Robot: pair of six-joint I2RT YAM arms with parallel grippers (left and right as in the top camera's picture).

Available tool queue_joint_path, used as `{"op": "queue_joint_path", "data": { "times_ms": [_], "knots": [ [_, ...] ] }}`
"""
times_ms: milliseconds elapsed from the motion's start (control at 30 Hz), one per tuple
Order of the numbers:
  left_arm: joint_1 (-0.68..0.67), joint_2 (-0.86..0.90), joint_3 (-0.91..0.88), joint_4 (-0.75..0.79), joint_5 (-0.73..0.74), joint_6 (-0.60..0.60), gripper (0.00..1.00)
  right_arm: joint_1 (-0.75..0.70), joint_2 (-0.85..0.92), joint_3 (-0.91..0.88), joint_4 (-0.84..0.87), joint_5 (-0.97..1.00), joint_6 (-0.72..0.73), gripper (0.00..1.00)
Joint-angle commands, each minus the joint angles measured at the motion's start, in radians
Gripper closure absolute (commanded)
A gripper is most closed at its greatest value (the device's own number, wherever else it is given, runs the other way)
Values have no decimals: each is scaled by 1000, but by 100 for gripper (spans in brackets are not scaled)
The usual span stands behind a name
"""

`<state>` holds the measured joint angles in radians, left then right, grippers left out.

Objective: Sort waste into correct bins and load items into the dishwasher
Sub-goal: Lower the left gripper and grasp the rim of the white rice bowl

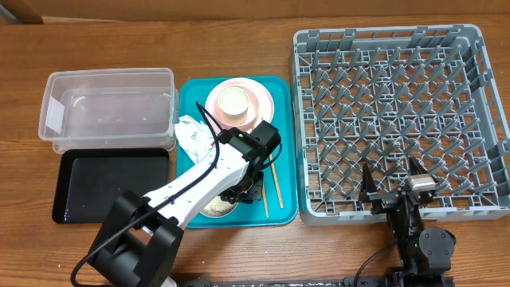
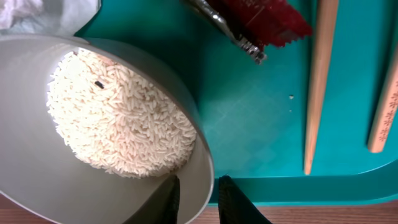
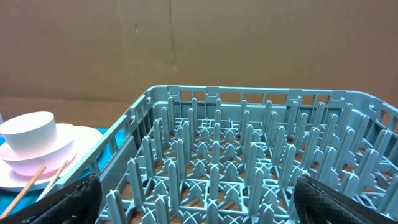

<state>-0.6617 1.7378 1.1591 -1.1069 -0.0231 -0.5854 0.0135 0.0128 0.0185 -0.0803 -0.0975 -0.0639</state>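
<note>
From my end this reads as a robotics lab bench, not a working kitchen: a bare wooden surface [image 1: 24, 159] with a plain brown cardboard backdrop [image 3: 186, 43] standing behind it. A grey dish rack [image 1: 387, 33] and a teal tray [image 1: 285, 135] sit straight on that surface. The left arm [image 1: 199, 183] and right arm [image 1: 418, 235] stand at its near edge.

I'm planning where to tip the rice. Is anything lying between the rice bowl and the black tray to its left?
Nothing loose shows there. Only the teal tray's raised edge separates the rice bowl from the black tray, and the left arm's white link crosses above that gap. The napkin lies farther back.
</note>
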Motion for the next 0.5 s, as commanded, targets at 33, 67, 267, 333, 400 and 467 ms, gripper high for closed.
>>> {"op": "queue_joint_path", "data": {
  "times_ms": [33, 67, 267, 333, 400, 467],
  "knots": [
    [-7, -4, 15, -1, -30, -14, 75, -3, -10, -11, 4, -1, -4, 0],
    [-7, -4, 12, 3, -31, -15, 75, -3, -10, -11, 4, -1, -4, 0],
    [-7, -4, -7, 20, -37, -25, 78, -3, -10, -11, 4, -1, -4, 0],
    [-7, -4, -7, 20, -37, -25, 78, -3, -10, -11, 4, -1, -4, 0],
    [-7, -4, -9, 20, -37, -26, 78, -3, -10, -11, 4, -1, -4, 0],
    [-7, -4, -18, 25, -40, -35, 78, -3, -10, -11, 4, -1, -4, 0]
  ]
}}
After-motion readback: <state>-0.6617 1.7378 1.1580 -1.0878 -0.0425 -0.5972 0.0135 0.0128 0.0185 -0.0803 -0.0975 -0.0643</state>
